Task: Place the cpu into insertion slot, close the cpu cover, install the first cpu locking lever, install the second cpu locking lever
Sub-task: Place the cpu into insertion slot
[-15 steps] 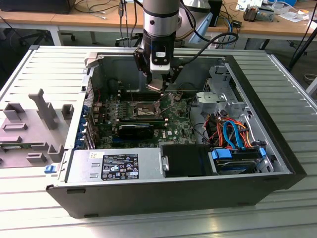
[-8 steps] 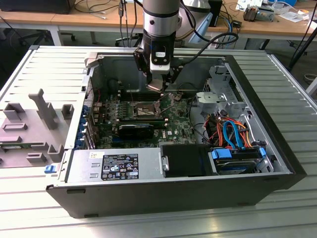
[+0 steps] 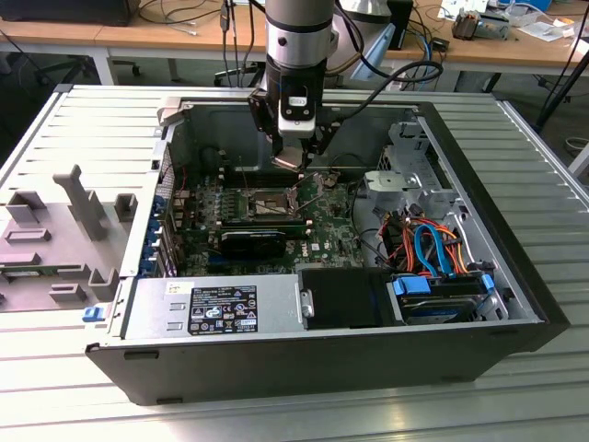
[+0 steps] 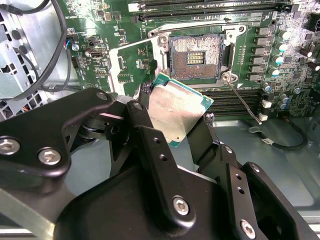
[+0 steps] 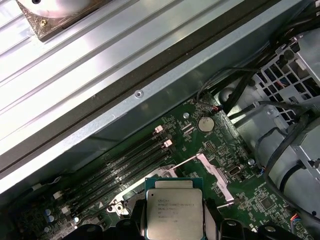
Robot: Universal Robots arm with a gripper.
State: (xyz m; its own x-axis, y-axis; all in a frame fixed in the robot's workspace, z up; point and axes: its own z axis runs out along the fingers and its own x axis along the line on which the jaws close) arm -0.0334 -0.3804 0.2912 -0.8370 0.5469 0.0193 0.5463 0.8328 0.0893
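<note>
Exterior view, case: an open black computer tower (image 3: 322,364) lies on its side on a ribbed grey metal table (image 3: 515,405), with its green motherboard (image 3: 336,230) facing up
Exterior view, gripper: the arm's black gripper (image 3: 291,157) hangs inside the case, over the far part of the board
Exterior view, cpu: a small flat square chip with a silver-grey top (image 3: 286,161) is pinched at the gripper's tip, in the air and clear of the board
Exterior view, insertion slot: a square dark socket with a silvery rim (image 3: 267,204) sits on the board, nearer the camera than the chip
Second wrist view, jaws: two black fingers (image 4: 145,127) press on opposite edges of the tilted cpu (image 4: 177,112)
Second wrist view, insertion slot (image 4: 196,54): bare, with its gold contacts showing; the chip hangs just beside it, not seated
Second wrist view, cpu cover: a thin silvery metal frame with a square window (image 4: 114,70) is swung open beside the socket
Second wrist view, lever: a thin metal rod (image 4: 243,104) lies loose, slanting away from the socket's corner
First wrist view, cpu (image 5: 174,210): its grey top faces the camera, with a black finger (image 5: 134,227) at either side
First wrist view, cpu cover (image 5: 216,176): it stands open beyond the chip
First wrist view, board: long black memory slots (image 5: 125,170) run beside the case wall, and a round silver coin cell (image 5: 205,123) lies near them
</note>
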